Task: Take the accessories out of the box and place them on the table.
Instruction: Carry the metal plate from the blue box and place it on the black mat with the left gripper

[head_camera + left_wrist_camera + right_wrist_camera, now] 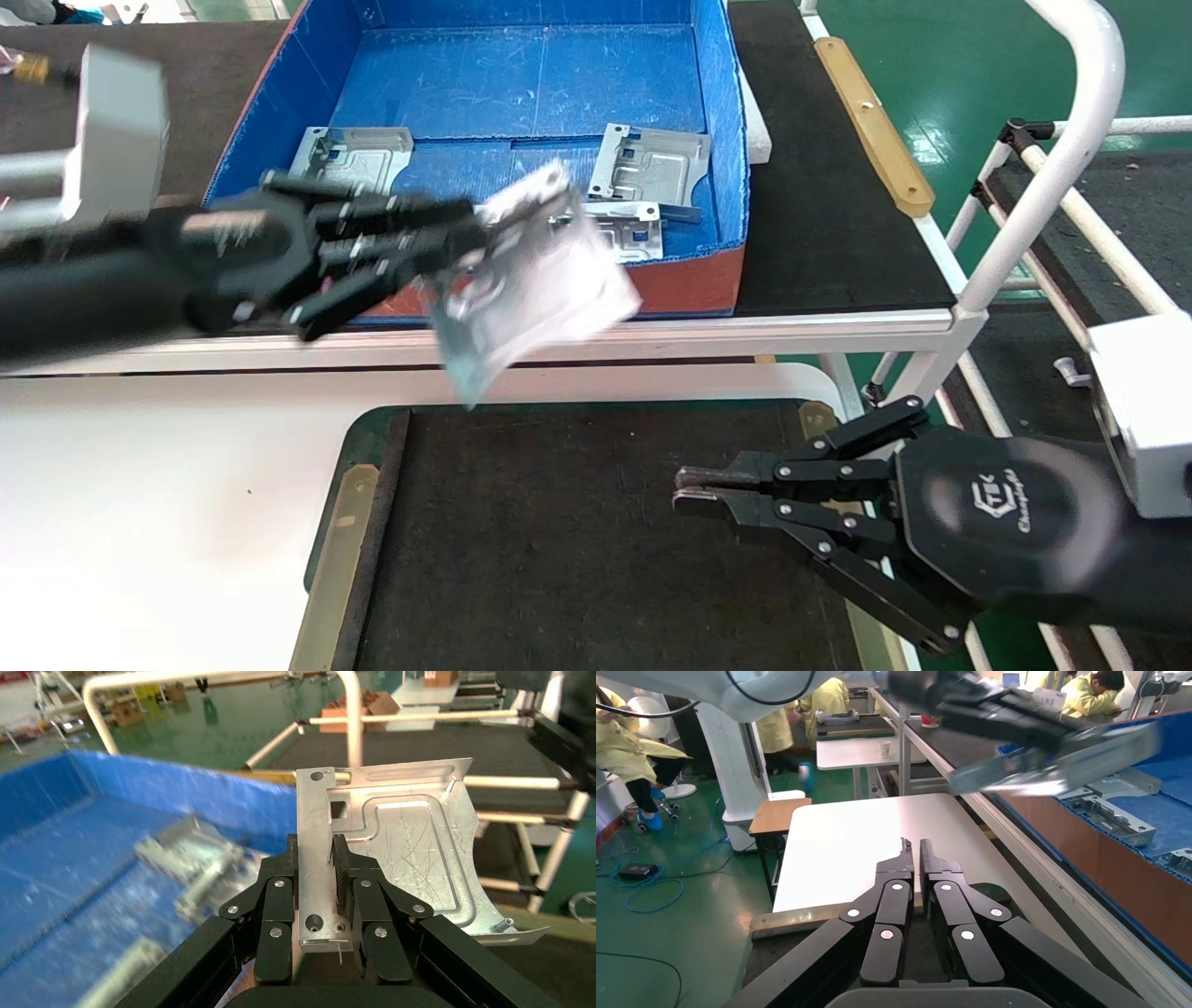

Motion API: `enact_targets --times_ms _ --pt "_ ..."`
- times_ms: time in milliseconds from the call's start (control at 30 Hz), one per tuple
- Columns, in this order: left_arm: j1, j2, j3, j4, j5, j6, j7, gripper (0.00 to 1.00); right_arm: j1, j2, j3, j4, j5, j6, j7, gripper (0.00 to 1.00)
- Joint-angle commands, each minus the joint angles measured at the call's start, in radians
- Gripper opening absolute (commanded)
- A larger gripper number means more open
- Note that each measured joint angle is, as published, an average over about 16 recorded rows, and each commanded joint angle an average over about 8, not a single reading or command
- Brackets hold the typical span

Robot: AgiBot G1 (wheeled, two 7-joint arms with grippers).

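Note:
My left gripper (480,244) is shut on a silver plate (535,284) and holds it tilted in the air over the box's near wall; the left wrist view shows the plate (407,846) clamped by its edge. The blue box (726,168) holds more plates: one at the left (354,157), one at the right (652,166), others near the front wall (626,228). The black mat of the table (596,531) lies below, bare. My right gripper (687,492) is shut and empty above the mat's right side; its wrist view (914,855) shows it too.
The box stands on a black bench with a white bar edge (792,326). White tube rails (1062,158) rise at the right. A broad white surround (158,503) lies left of the mat, with brass strips (331,568) along its sides.

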Motion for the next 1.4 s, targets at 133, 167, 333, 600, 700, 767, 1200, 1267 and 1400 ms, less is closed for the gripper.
enact_targets --times_ms 133,167,333,600,700,767,1200,1267,1400 --pt "0.092 -0.054 -0.021 -0.054 -0.058 0.067 0.034 0.00 0.000 0.000 0.000 0.000 0.000 0.000 0.000 1.00" --pt "0.109 -0.059 -0.025 -0.064 -0.073 0.085 0.047 0.00 0.000 0.000 0.000 0.000 0.000 0.000 0.000 1.00" --pt "0.180 -0.065 -0.024 -0.102 -0.108 0.147 0.122 0.00 0.000 0.000 0.000 0.000 0.000 0.000 0.000 1.00" --pt "0.242 -0.046 0.038 -0.105 -0.077 0.165 0.235 0.00 0.000 0.000 0.000 0.000 0.000 0.000 0.000 1.00" --pt "0.255 -0.023 0.064 -0.094 -0.055 0.157 0.298 0.00 0.000 0.000 -0.001 0.000 0.000 0.000 0.000 1.00" --pt "0.265 0.004 0.077 -0.076 -0.037 0.142 0.347 0.00 0.000 0.000 -0.001 0.000 0.000 0.000 0.000 1.00" --pt "0.258 0.272 0.140 0.207 0.113 -0.010 0.677 0.00 0.000 0.000 -0.001 0.000 0.001 0.000 0.000 1.00" --pt "0.246 0.312 0.147 0.267 0.129 -0.024 0.727 0.00 0.000 0.000 -0.001 0.000 0.001 0.000 0.000 1.00" --pt "0.213 0.386 0.160 0.387 0.154 -0.043 0.811 0.00 0.000 0.000 -0.001 0.000 0.001 0.000 -0.001 1.00"
